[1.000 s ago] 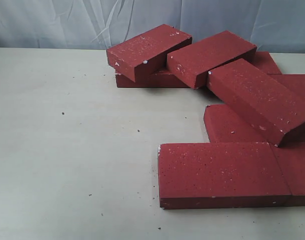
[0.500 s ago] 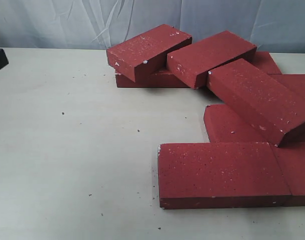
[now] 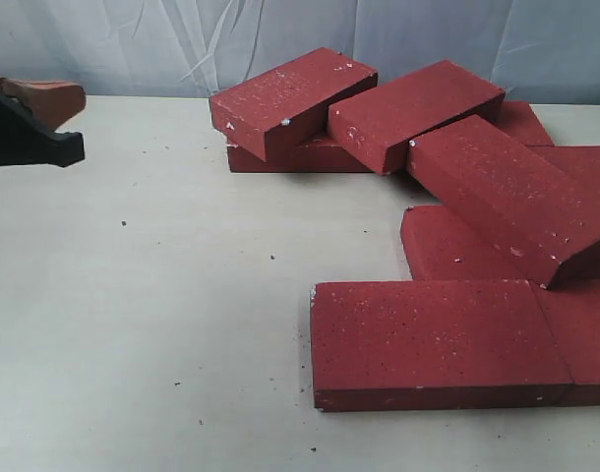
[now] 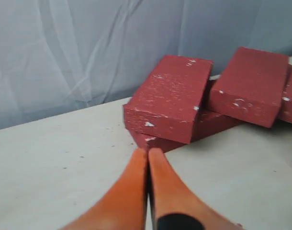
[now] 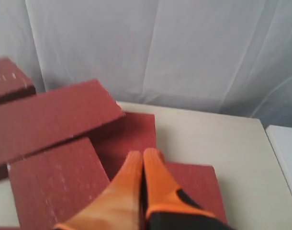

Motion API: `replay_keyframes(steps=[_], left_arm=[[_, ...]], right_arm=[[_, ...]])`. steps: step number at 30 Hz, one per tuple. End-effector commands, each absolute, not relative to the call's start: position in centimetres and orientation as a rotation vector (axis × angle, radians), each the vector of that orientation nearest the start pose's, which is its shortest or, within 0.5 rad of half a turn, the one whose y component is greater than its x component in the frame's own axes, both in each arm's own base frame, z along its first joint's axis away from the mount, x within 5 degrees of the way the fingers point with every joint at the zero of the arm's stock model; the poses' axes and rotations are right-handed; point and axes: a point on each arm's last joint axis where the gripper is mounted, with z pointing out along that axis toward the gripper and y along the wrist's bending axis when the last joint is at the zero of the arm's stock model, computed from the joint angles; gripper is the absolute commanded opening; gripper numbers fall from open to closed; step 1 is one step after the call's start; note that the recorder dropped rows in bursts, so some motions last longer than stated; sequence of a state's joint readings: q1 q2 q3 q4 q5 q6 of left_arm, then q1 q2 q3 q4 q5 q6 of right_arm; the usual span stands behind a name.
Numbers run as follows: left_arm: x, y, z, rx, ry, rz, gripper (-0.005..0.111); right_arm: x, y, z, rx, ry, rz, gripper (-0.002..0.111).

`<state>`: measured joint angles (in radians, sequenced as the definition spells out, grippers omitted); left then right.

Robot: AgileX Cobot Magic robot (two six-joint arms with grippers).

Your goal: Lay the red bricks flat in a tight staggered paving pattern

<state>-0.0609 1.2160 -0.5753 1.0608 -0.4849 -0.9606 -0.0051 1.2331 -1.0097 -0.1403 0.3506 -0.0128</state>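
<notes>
Exterior view looks barely started tbh: a couple of red bricks (image 3: 438,339) lie flat by the near right edge of the table (image 3: 133,295), the rest heaped crooked toward the far edge, and left gripper (image 4: 147,152) and right gripper (image 5: 142,154) are both pinched closed, empty.

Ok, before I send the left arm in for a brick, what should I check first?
1. Empty left gripper: ok, shut on nothing.
2. Empty right gripper: ok, shut on nothing.
3. Jaws open for a grasp: not ok, both are shut.
4. All bricks flat: not ok, the back-left brick lies tilted on another.
5. The front brick flat on the table: ok.
6. Right arm clear of the bricks: ok, the gripper is up above them.
</notes>
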Motion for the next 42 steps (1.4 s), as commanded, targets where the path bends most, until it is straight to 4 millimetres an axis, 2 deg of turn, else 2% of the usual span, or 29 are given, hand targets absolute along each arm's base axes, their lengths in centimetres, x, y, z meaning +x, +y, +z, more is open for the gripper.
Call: replay_keyframes(steps=[1,4,9,13,16,17,22,26,29,33,37,40,42], left_arm=[[24.9,-6.4,25.7,0.49,1.861,-0.548,0.0],[25.6,-7.4,25.1,0.539,1.901,-0.581,0.0],[26.2,-10.4,24.3,0.649,1.928,-0.616,0.0],[26.5,-14.0,23.8,0.743,1.956,-0.59,0.0],[26.9,-16.6,23.2,0.811,1.965,-0.582,0.0],[27.2,-18.2,22.7,0.857,1.973,-0.574,0.0],[28.3,-21.9,21.5,0.933,2.002,-0.543,0.0],[29.8,-24.4,21.2,0.955,1.99,-0.512,0.0],[31.1,-27.5,20.8,0.984,1.954,-0.476,0.0],[32.2,-30.8,20.0,1.046,1.904,-0.415,0.0],[33.1,-32.3,19.4,1.074,1.866,-0.34,0.0],[32.5,-33.1,19.7,1.103,1.837,-0.336,0.0],[32.4,-33.3,19.7,1.296,1.675,-0.113,0.0]], right_arm=[[30.1,-1.1,33.8,-0.266,2.297,-0.248,-0.001],[32.0,-1.4,32.9,-0.356,2.418,-0.285,-0.001],[34.8,-3.6,31.3,-0.33,2.531,-0.192,-0.001],[36.5,-4.4,29.6,-0.357,2.552,-0.043,-0.001],[37.7,-4.7,28.3,-0.391,2.579,-0.045,-0.001],[38.6,-4.8,27.3,-0.392,2.6,-0.034,-0.001],[40.5,-4.9,25.5,-0.405,2.653,-0.007,-0.001],[41.7,-5.1,24.3,-0.407,2.676,0.005,-0.001],[42.5,-5.2,22.8,-0.4,2.68,0.003,-0.001],[42.8,-5.3,22.3,-0.398,2.678,-0.004,-0.001],[42.8,-5.3,22.2,-0.397,2.675,-0.006,-0.001],[42.9,-5.3,22.0,-0.395,2.678,-0.002,-0.001],[42.9,-5.3,21.9,-0.395,2.68,-0.001,-0.001]])
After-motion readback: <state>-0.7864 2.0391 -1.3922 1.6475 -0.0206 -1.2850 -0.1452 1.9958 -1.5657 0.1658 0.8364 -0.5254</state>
